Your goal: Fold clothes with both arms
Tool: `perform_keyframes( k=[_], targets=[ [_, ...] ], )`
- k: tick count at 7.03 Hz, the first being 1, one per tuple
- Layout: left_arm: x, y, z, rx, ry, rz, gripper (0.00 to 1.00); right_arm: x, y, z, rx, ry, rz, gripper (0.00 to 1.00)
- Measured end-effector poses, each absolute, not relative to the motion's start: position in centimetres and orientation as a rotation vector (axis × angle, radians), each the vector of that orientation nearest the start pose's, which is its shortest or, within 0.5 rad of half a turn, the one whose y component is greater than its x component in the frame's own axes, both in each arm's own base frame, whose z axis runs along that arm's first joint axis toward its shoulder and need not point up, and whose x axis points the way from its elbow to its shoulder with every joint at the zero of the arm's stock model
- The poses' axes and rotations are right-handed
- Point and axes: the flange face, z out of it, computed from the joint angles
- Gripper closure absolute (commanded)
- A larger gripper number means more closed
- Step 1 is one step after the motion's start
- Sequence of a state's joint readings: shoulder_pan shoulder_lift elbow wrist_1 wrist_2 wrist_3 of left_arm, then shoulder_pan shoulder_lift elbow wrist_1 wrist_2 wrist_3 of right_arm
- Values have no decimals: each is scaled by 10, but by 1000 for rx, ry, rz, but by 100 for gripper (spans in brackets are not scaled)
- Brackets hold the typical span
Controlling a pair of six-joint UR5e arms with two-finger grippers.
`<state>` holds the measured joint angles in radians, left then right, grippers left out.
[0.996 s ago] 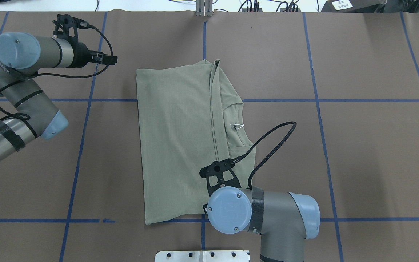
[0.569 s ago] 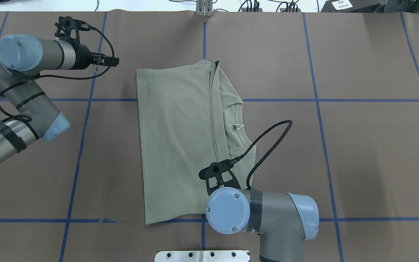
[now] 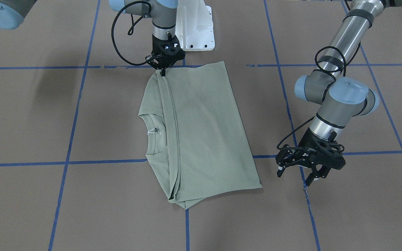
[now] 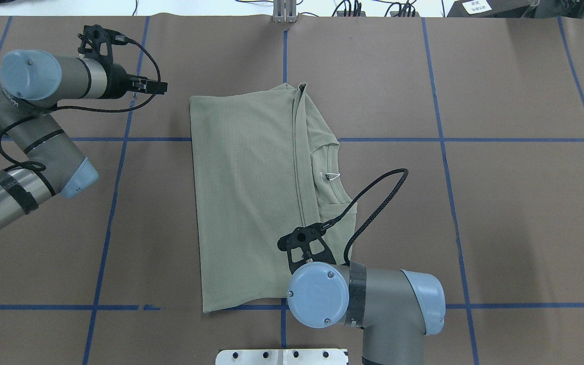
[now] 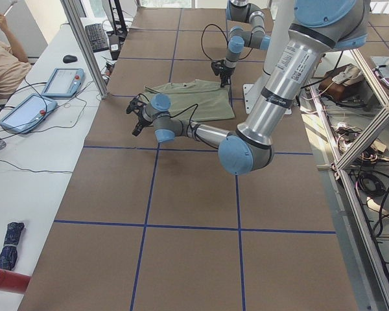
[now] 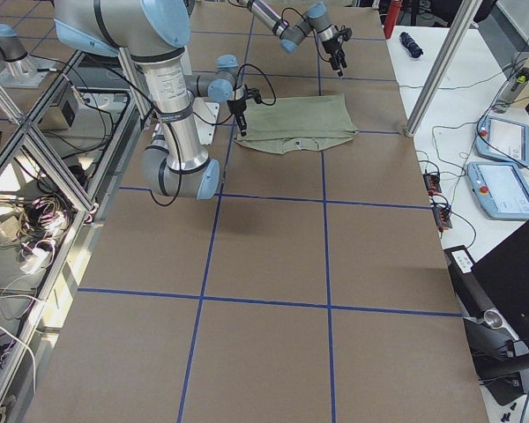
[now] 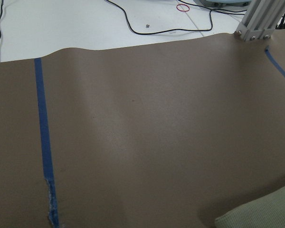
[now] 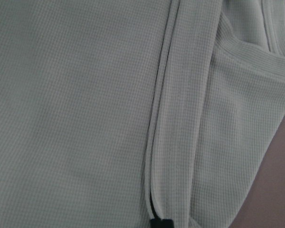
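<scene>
Overhead exterior view: the shirt (image 4: 246,203) lies half-folded mid-table, nearer the robot-side edge. The right gripper (image 3: 162,72) pinches its near fold, jaws narrow. The left gripper (image 3: 293,176) hovers spread and empty beside the far corner; it stays still while the right one grips. Blue tape (image 4: 114,203) grids the brown-papered table (image 4: 500,228); a white bench (image 5: 26,162) flanks it.

Overhead opposite front, shirt (image 4: 246,203) between.
</scene>
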<state>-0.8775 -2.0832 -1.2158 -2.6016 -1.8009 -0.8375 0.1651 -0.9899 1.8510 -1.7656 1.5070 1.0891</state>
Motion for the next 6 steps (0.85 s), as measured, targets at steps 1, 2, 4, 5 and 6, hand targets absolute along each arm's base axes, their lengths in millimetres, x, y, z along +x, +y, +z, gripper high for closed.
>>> perform_keyframes(
  k=[1, 2, 4, 5, 6],
  targets=[
    [377, -627, 415, 712, 965, 10, 0, -592, -244, 238, 273, -616, -277, 100],
    [377, -627, 415, 712, 965, 10, 0, -581, -247, 243, 275, -615, -269, 100],
    [378, -626, 416, 711, 964, 11, 0, -555, -247, 267, 271, -598, -259, 100],
    [378, -626, 416, 711, 964, 11, 0, -546, -246, 278, 265, -589, -246, 94],
    [378, -626, 416, 711, 964, 11, 0, -541, -244, 285, 250, -584, -210, 1]
  ],
)
